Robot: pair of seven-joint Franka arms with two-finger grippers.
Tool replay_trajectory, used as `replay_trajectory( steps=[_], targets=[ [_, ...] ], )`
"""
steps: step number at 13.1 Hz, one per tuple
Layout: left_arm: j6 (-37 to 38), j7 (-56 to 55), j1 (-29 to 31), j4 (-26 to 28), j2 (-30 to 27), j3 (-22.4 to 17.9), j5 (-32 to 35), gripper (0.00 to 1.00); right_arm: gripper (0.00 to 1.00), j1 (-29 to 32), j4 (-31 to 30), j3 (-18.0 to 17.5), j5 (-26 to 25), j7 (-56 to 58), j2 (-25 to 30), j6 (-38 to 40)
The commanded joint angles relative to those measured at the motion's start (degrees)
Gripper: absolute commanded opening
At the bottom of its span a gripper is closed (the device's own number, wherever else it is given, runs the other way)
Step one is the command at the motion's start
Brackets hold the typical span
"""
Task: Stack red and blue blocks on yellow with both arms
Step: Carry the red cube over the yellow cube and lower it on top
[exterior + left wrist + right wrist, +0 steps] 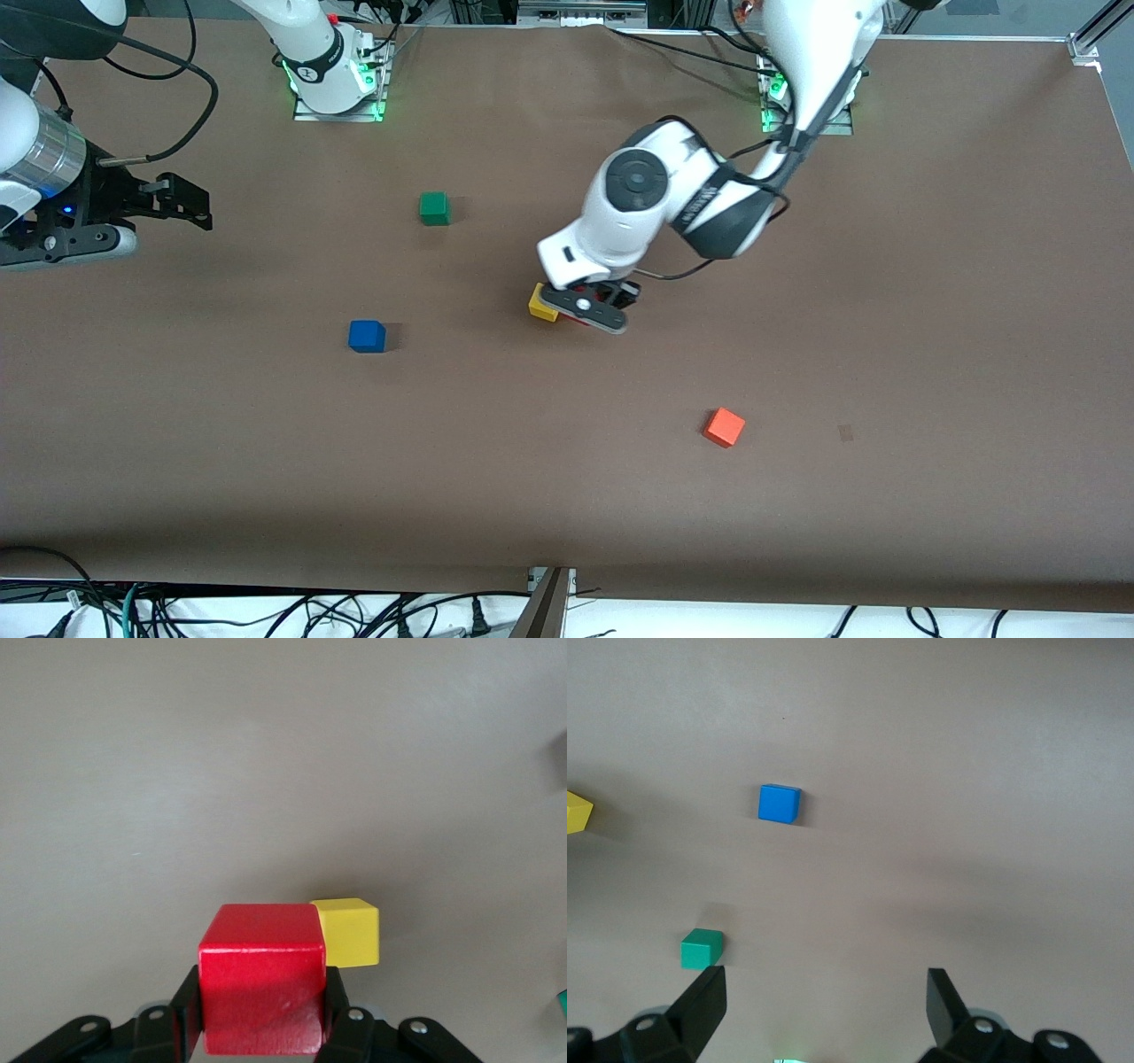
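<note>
Over the yellow cube (347,931), the left gripper (261,1028) clamps the red block (260,988).
Right gripper (824,1005) waits wide apart; blue block (367,336) sits untouched.

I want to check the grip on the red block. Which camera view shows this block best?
The left wrist view: the red block fills the foreground, clamped by the left gripper, beside the yellow block. The front view shows only a red sliver under that gripper. The right wrist view does not show it.

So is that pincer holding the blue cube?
No, the left pincer grips the red cube; the blue cube sits alone on the table.
</note>
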State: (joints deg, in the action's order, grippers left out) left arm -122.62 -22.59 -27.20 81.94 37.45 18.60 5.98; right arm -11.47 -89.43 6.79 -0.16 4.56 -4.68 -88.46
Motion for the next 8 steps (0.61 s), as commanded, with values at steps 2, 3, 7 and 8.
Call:
replay_trajectory(
  steps=[2,3,7,8],
  targets=[
    [1.6,-0.08,-7.15,-6.0,5.26,-4.87,2.37,0.01,1.0,0.4,1.1,-0.47,0.07,-0.52,-0.24,0.66],
    [1.77,0.0,-9.34,-6.7,5.96,-6.72,2.37,0.01,1.0,0.4,1.1,-0.47,0.07,-0.52,-0.24,0.66],
    [2.65,-0.09,-11.83,-7.67,7.9,-7.53,2.37,0.01,1.0,0.4,1.1,-0.47,0.07,-0.52,-0.24,0.66],
    [2.65,-0.09,-11.83,-8.45,8.6,-7.53,2.37,0.01,1.0,0.4,1.1,-0.47,0.07,-0.52,-0.24,0.57]
  ],
)
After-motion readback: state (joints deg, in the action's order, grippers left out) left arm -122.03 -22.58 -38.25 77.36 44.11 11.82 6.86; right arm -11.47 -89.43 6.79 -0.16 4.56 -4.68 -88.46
